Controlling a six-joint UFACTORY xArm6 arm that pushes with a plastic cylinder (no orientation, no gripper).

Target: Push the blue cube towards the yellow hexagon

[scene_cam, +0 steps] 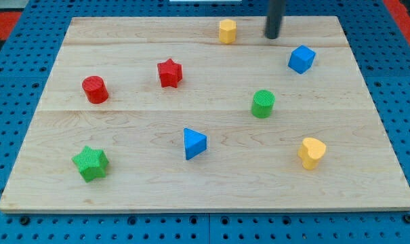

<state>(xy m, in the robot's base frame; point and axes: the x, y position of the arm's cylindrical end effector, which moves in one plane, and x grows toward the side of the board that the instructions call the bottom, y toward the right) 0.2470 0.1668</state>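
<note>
Board (123, 135) of pale wood lay on blue pegboard (15, 41). Tip (272, 37) of the bare, fingerless rod stood between yellow hexagon (227, 31) and blue cube (301, 59), touching neither.

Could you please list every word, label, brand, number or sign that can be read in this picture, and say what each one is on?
None: no readable text shows anywhere.
The wooden board is bare wood grain.
The blue cube, the yellow hexagon and the other blocks carry no marks.
My tip, between the yellow hexagon and the blue cube, is plain dark.
The blue pegboard shows only holes.
</note>
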